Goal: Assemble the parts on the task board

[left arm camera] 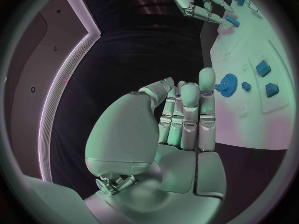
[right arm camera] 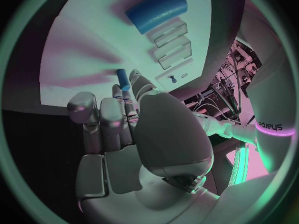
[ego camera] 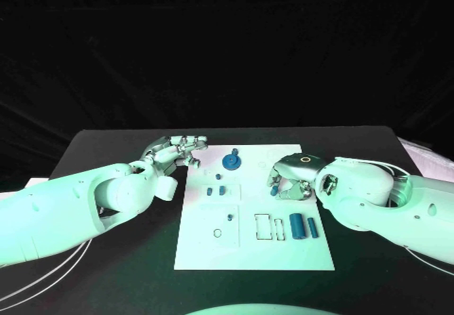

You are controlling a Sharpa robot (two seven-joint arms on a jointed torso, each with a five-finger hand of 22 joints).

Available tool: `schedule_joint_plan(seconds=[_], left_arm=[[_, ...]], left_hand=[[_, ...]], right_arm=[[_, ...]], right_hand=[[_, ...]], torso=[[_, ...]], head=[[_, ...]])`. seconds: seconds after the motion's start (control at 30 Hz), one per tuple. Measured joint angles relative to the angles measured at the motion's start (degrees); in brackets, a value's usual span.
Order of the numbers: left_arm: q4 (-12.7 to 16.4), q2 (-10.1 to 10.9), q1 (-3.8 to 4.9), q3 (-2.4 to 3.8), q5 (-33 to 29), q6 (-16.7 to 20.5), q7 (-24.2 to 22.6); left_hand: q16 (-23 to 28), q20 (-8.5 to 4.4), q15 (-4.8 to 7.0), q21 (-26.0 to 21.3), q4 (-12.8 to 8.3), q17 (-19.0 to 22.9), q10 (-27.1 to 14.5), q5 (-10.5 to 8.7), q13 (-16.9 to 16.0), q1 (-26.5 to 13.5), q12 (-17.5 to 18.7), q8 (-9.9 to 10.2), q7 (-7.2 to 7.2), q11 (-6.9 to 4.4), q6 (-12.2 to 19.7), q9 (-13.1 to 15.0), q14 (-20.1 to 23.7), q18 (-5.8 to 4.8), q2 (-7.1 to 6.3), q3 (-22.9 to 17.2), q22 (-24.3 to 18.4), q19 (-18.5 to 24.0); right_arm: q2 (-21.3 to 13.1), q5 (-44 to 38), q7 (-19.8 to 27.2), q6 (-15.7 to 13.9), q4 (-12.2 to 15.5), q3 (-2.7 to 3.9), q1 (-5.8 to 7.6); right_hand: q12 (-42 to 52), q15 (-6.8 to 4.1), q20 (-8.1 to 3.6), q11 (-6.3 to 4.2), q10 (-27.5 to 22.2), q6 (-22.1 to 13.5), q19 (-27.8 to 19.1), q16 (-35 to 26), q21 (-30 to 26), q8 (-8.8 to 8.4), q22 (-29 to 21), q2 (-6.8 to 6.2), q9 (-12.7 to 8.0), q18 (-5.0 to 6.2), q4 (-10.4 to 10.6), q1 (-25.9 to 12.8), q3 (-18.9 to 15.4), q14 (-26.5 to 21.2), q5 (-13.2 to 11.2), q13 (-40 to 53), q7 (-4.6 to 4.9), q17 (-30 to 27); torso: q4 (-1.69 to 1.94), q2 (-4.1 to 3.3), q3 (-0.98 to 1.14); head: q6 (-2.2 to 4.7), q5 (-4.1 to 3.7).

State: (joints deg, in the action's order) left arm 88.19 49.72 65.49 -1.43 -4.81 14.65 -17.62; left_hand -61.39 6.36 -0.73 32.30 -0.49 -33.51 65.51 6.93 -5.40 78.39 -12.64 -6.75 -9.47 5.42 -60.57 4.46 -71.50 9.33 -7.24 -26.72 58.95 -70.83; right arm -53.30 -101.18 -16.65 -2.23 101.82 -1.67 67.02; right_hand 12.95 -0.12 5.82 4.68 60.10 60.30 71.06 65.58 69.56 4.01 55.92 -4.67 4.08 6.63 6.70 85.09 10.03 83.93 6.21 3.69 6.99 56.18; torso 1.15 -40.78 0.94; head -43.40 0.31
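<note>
The white task board (ego camera: 254, 252) lies in the middle of the black table. My right hand (ego camera: 289, 180) hangs over the board's right side and pinches a small blue peg (right arm camera: 123, 78) between thumb and fingertips; the peg (ego camera: 273, 191) shows just under the hand. My left hand (ego camera: 180, 149) is at the board's far left corner, close to the blue gear (ego camera: 231, 161). Its fingers (left arm camera: 190, 109) lie side by side with the thumb against them. A dark blue sliver shows at the tips; I cannot tell whether it is a part.
Two small blue blocks (ego camera: 216, 191) sit left of centre on the board. A thick blue cylinder (ego camera: 297, 226) and a thinner one (ego camera: 312, 227) lie at its near right, beside empty outlined slots (ego camera: 269, 226). Bare black table (ego camera: 113, 144) surrounds the board.
</note>
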Motion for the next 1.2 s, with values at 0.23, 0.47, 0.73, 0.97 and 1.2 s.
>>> schedule_joint_plan(seconds=[0.23, 0.47, 0.73, 0.97, 1.2], left_arm=[[0.0, 0.04, -0.05, 0.0, 0.0, -0.04, 0.03], [-0.01, 0.03, -0.1, 0.0, 0.01, -0.09, 0.05], [-0.05, 0.04, -0.21, 0.0, 0.01, -0.1, 0.07], [-0.04, 0.12, -0.44, 0.0, 0.02, -0.11, 0.11], [-0.02, 0.06, -0.57, 0.0, 0.02, -0.11, 0.15]], left_hand=[[0.0, 0.0, 0.0, 0.0, 0.0, 0.05, 0.0, 0.0, 0.01, 0.0, 0.0, 0.0, 0.0, 0.0, 0.0, 0.0, 0.0, 0.0, 0.0, 0.0, 0.0, 0.0], [-0.01, 0.0, 0.0, 0.0, 0.0, 0.13, 0.0, 0.0, 0.01, 0.0, -0.3, 0.0, 0.0, 0.0, 0.0, 0.0, 0.0, 0.0, 0.0, 0.0, -0.15, 0.0], [-0.01, 0.0, 0.0, 0.0, 0.0, 0.12, 0.0, 0.0, 0.01, 0.0, -0.33, 0.0, 0.0, 0.0, 0.0, 0.0, 0.0, 0.0, 0.0, 0.0, -0.15, 0.0], [-0.01, 0.0, 0.0, 0.0, 0.0, 0.12, 0.0, 0.0, 0.02, 0.0, -0.34, 0.0, 0.0, 0.0, 0.0, 0.0, 0.0, 0.0, 0.0, 0.0, -0.15, 0.0], [-0.01, 0.0, 0.0, -0.24, 0.0, 0.26, 0.0, 0.0, 0.02, 0.0, -0.34, 0.0, 0.0, 0.0, 0.0, 0.0, 0.0, 0.0, 0.0, 0.0, -0.23, 0.0]], right_arm=[[1.03, -0.04, 0.15, 0.38, -1.09, 0.08, -0.11], [1.65, -0.35, 0.28, 0.13, -1.74, 0.15, -0.22], [1.5, -1.12, 0.38, -1.65, -1.61, -0.02, -0.54], [-0.75, -1.63, 0.39, -3.97, 3.41, 0.49, -0.21], [-2.95, -1.04, 0.47, -6.1, 8.18, 1.15, 1.62]], right_hand=[[-0.48, 0.0, -0.38, -0.41, 3.23, 2.46, 0.79, 0.9, 0.95, 0.39, 1.26, 1.1, 0.16, -0.01, 0.09, 1.09, 3.39, 0.0, -0.24, -0.28, 0.37, 0.89], [-1.35, -0.41, -0.52, -0.2, 5.14, 4.38, 1.33, 1.67, 1.85, 0.63, 2.5, 1.51, 0.3, 0.0, -0.23, 1.51, 6.35, 0.0, -1.35, -0.28, 0.23, 1.6], [-2.73, -0.61, -0.69, 0.68, 6.03, 5.14, 1.5, 2.11, 2.57, 0.61, 3.37, 1.77, 0.31, -0.01, -1.31, 2.27, 10.1, 0.2, -2.17, -0.24, 0.65, 1.98], [-3.77, -0.61, -0.48, 0.98, 6.32, 5.39, 1.7, 2.57, 3.02, 0.54, 4.07, 1.69, 0.27, -0.01, -1.49, 2.33, 11.91, 0.2, -2.42, 0.0, 0.8, 2.29], [-4.2, -0.61, -0.67, 1.2, 6.54, 5.59, 1.92, 2.89, 3.4, 0.49, 4.69, 1.06, 0.25, -0.01, -1.72, 1.71, 12.62, 0.2, -2.21, 0.0, 1.01, 2.62]], torso=[[0.02, -0.02, 0.02], [-0.04, -0.02, 0.03], [-0.04, 0.01, 0.07], [-0.05, 0.02, 0.14], [-0.06, 0.06, 0.03]], head=[[-0.17, 0.08], [-0.35, 0.12], [-0.42, 0.05], [-0.36, 0.15], [-0.26, 0.05]])
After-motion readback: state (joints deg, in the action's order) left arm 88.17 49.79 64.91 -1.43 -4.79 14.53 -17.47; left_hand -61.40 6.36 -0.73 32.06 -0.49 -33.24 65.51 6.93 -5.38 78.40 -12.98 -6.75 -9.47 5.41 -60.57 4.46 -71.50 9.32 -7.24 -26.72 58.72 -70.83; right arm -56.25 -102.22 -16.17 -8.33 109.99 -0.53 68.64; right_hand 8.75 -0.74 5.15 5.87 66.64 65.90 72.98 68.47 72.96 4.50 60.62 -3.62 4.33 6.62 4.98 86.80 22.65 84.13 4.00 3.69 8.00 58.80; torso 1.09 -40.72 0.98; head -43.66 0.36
